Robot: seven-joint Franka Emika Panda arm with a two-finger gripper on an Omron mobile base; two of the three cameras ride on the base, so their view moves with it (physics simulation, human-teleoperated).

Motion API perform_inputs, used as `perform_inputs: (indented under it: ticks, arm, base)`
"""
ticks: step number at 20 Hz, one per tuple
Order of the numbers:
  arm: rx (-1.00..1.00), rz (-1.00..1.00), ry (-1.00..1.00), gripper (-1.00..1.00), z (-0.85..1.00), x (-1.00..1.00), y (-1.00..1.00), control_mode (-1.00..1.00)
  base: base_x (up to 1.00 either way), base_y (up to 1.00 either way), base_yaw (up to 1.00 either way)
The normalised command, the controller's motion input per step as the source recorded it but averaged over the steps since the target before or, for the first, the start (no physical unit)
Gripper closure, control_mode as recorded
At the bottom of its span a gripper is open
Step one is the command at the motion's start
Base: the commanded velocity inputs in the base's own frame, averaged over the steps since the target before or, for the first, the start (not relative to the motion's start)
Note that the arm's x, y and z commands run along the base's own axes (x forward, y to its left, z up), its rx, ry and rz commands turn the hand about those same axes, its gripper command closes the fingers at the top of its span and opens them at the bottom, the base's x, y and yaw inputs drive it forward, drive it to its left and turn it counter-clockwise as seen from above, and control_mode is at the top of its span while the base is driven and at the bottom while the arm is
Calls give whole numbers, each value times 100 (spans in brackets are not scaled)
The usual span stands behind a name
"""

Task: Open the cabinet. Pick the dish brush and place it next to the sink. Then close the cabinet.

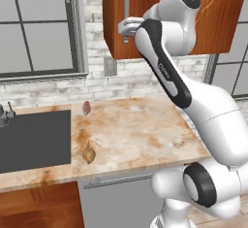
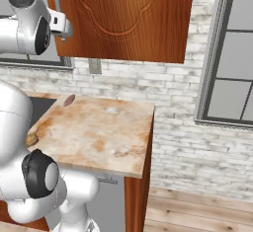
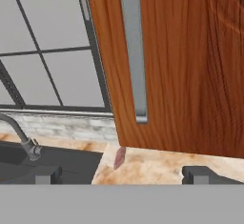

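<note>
Cabinet (image 3: 190, 66) door is filling the upper right of your hand view, and its silver bar handle (image 3: 133, 51) is running nearly vertical through the upper middle of that frame, ending just above the counter (image 3: 157, 163) line. Your gripper (image 3: 121, 174) is sitting at the bottom centre with its two dark fingertips (image 3: 200, 174) spread wide apart, nothing between them. The handle's lower end is lying above the gap and a little toward the right-hand tip, so you are looking at a bar whose long axis is crossing the line between the tips at close to a right angle; I judge the coming approach is turning on that alignment.

In the left base view the gripper (image 1: 127, 27) is showing in the upper middle of the frame, right up beside the handle (image 1: 127, 1); you cannot tell from there whether it is touching. The door is looking shut in both base views.

The sink (image 1: 34, 139) is lying at the left of the left base view, its faucet (image 3: 21, 139) curving at the lower left of the hand view. The dish brush is presumably behind the door. A pinkish lump (image 1: 86, 107) and a brownish lump (image 1: 88, 154) are resting on the counter.
</note>
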Motion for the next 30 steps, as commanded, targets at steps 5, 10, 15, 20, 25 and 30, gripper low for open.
perform_inputs:
  ticks: [5, 10, 15, 20, 25, 30]
  arm:
    - [-7, -1, 0, -100, 0, 9, 0, -100]
    - [-14, -4, 0, -100, 0, 0, 1, -100]
    - [-6, -3, 0, -100, 0, 14, 0, -100]
    - [-1, -2, 0, -100, 0, 25, 1, -100]
    - [0, -5, 0, -100, -10, 12, 0, -100]
    - [0, -5, 0, -100, -16, 19, 2, -100]
  base:
    - [0, 0, 0]
    - [0, 0, 0]
    - [0, 0, 0]
    - [0, 0, 0]
    - [0, 0, 0]
    - [0, 0, 0]
